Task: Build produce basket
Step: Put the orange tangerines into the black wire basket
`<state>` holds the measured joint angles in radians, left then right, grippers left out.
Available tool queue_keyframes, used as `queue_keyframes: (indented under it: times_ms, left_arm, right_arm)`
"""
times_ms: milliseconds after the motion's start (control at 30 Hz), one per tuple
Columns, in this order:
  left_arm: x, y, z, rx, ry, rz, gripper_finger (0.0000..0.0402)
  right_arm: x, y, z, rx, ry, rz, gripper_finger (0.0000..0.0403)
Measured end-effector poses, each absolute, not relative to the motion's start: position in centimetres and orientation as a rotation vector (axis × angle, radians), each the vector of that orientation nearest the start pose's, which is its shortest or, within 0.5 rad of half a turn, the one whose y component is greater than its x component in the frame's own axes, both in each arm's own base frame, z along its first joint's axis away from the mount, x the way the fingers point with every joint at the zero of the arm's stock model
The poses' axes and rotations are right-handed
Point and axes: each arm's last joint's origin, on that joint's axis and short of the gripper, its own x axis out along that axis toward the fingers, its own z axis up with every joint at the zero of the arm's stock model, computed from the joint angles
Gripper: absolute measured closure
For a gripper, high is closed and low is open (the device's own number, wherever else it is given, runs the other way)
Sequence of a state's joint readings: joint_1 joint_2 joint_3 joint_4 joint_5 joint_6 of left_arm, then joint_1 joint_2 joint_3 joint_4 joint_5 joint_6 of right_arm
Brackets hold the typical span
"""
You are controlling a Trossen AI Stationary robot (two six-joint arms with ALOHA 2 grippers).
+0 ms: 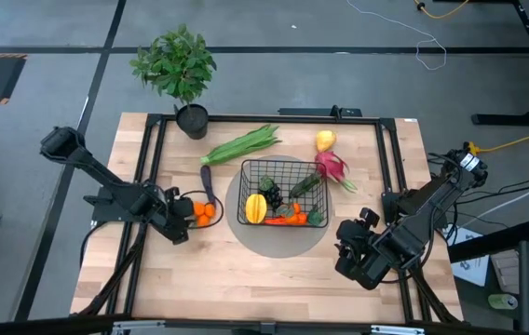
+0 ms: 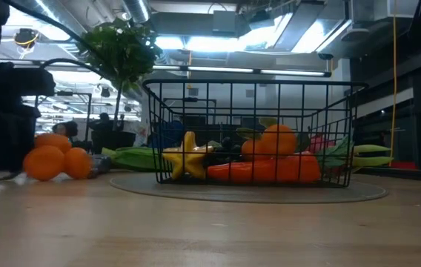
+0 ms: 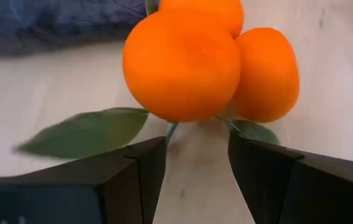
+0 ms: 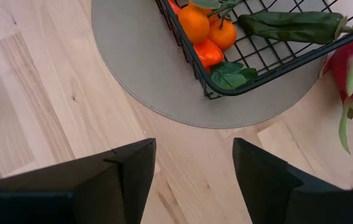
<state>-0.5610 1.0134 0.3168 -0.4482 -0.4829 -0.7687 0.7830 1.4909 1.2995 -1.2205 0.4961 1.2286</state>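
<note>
The black wire basket (image 1: 278, 194) stands on a round grey mat (image 1: 274, 240) and holds a yellow star-shaped fruit (image 2: 188, 157), a carrot (image 2: 266, 170), tangerines (image 2: 277, 139), dark grapes and a green pepper (image 4: 288, 26). A cluster of three tangerines (image 3: 195, 59) with green leaves lies on the table left of the basket. My left gripper (image 3: 195, 162) is open and low, its fingers just short of the cluster on the left side. My right gripper (image 4: 194, 162) hangs open above the table, near and right of the basket.
A long green stalk bundle (image 1: 242, 144), a dark purple vegetable (image 1: 207, 179), a yellow fruit (image 1: 325, 140) and a pink dragon fruit (image 1: 332, 167) lie around the basket. A potted plant (image 1: 179, 70) stands at the far left corner. Bare wood runs along the near edge.
</note>
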Motion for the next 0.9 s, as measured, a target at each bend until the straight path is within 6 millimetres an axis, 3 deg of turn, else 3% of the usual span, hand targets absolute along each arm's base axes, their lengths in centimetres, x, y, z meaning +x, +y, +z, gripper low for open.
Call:
queue_keyframes:
  times_ms: [300,500,733,900]
  left_arm:
    - [14.4,-6.6,13.4,-0.125,0.840,0.294,0.0239]
    - [15.3,-7.2,14.0,-0.139,0.771,0.174,0.0239]
    - [15.1,-7.2,13.9,-0.148,0.802,0.161,0.0239]
    - [14.5,-6.8,13.2,-0.232,0.883,0.256,0.0239]
  right_arm:
    - [19.8,17.8,28.7,0.251,1.030,-0.445,0.0199]
    - [19.8,17.8,28.7,0.251,1.030,-0.444,0.0199]
    - [19.8,17.8,28.7,0.251,1.030,-0.443,0.0199]
    - [19.8,17.8,28.7,0.251,1.030,-0.443,0.0199]
